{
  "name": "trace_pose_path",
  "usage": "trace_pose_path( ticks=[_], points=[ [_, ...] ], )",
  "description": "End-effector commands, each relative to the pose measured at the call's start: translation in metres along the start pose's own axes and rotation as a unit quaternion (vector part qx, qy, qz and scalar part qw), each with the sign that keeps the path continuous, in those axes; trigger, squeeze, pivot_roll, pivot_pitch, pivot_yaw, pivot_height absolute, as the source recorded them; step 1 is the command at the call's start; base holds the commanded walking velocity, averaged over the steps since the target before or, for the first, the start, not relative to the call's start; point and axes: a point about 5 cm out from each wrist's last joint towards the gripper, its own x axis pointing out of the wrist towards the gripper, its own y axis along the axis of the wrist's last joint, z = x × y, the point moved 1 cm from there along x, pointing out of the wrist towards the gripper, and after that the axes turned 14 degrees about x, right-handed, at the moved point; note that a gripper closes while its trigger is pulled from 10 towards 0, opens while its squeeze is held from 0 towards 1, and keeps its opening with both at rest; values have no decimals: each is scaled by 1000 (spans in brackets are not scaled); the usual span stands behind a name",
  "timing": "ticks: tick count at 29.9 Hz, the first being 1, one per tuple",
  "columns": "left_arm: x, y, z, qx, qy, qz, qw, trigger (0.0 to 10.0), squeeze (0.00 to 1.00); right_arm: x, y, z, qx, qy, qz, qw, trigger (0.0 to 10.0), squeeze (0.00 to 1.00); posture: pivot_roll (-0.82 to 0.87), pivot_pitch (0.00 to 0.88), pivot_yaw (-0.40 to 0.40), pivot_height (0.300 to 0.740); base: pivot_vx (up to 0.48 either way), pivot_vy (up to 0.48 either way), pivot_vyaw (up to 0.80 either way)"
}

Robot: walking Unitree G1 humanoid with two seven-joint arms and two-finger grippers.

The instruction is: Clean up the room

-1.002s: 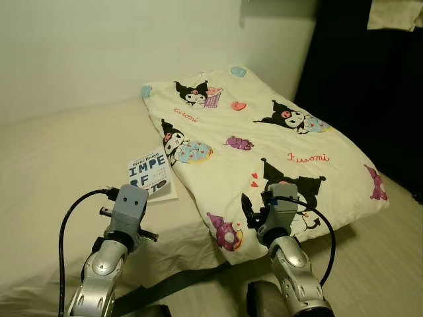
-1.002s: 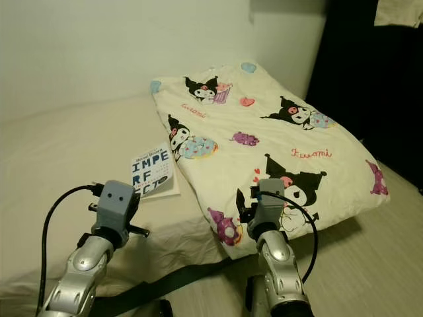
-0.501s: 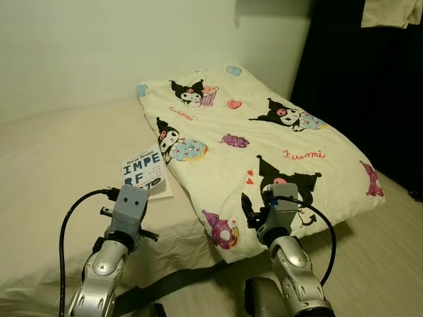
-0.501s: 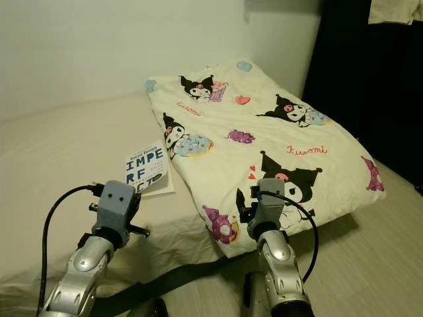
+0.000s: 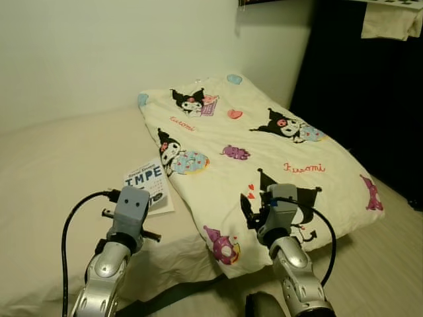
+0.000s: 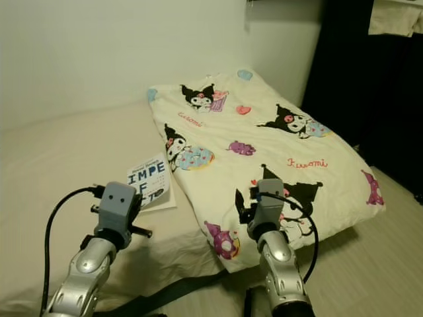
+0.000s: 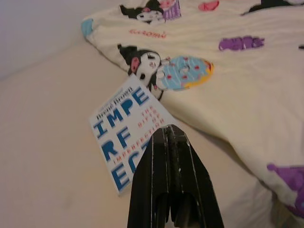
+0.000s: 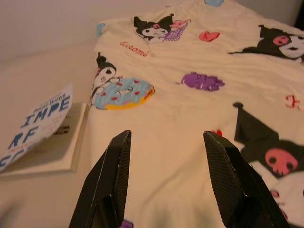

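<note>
Robot is facing the bed (image 5: 53,158), both arms raised over its near edge, nothing held. Task's things in view: a white paperback book (image 5: 149,188) with blue lettering lies flat on the beige sheet, left of centre, its right edge just beside or slightly tucked under the left hem of the folded cartoon-print quilt (image 5: 264,152), which runs from near right to far centre toward the wall (image 5: 99,46). Left gripper (image 7: 170,137) hovers near side of the book, fingers pressed together, aimed at the cover's lower half. Right gripper (image 8: 166,142) hovers over the quilt's near end, fingers spread wide apart, nothing between them. Judgement: approach phase, no grasp yet; book looks like the likely first pick. Risks: with the fingers together, the left gripper would only push the book deeper under the quilt hem or bend the top cover, which already looks a bit lifted, so it needs to spread them first. Book lies flat on a soft mattress, so a top-down pinch may sink in and snag the sheet rather than the spine. If the right gripper grabs the quilt first, dragging the hem could sweep the book off the near edge. Quilt is bulky and limp; a one-point grip would likely unfold it.
</note>
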Motion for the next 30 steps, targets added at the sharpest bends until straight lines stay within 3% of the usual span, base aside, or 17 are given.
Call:
trace_pose_path(
  ticks=[1,17,30],
  points=[
    [-4,-10,0,-10,4,-18,1000,10000,0,-1,-1,-4,-3,10,0,1000,10000,0,-46,67,37,655,0,0,0],
    [-5,-12,-6,-16,20,-23,999,10000,0,1,-1,-11,-12,39,-9,999,10000,0,-45,81,23,665,0,0,0],
    [-5,-11,-7,-18,26,-20,999,10000,0,1,0,-13,-27,49,-8,998,10000,0,-44,84,18,725,0,0,0]
  ],
)
